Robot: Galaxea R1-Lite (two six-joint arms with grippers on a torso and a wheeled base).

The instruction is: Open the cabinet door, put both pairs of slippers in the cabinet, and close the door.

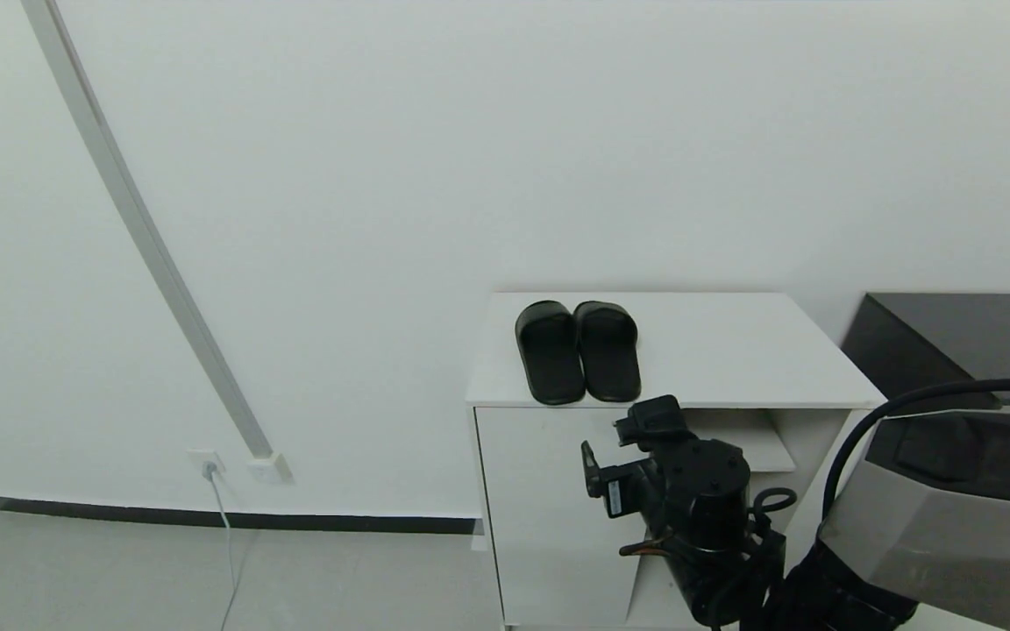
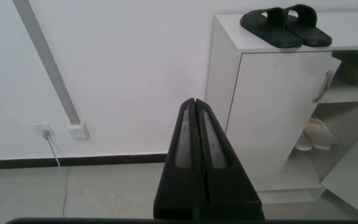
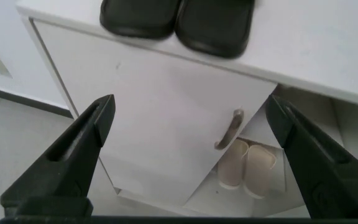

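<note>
A pair of black slippers (image 1: 578, 350) (image 2: 286, 26) (image 3: 178, 18) lies side by side on top of the white cabinet (image 1: 733, 350). The left cabinet door (image 1: 540, 508) (image 3: 160, 124) is closed, with its metal handle (image 3: 229, 129) (image 2: 321, 87) at its inner edge. Beside it the right half stands uncovered, and a pale pair of slippers (image 3: 247, 165) (image 2: 312, 134) rests on a lower shelf inside. My right gripper (image 1: 636, 447) (image 3: 191, 106) hovers open in front of the door, just below the cabinet top and short of the handle. My left gripper (image 2: 195, 102) is shut on nothing, well back from the cabinet's left side.
A dark piece of furniture (image 1: 961, 337) stands to the right of the cabinet. On the wall to the left, a socket with a hanging cable (image 1: 207, 463) sits by a slanted grey conduit (image 1: 145, 237). Bare floor (image 1: 207, 578) stretches left of the cabinet.
</note>
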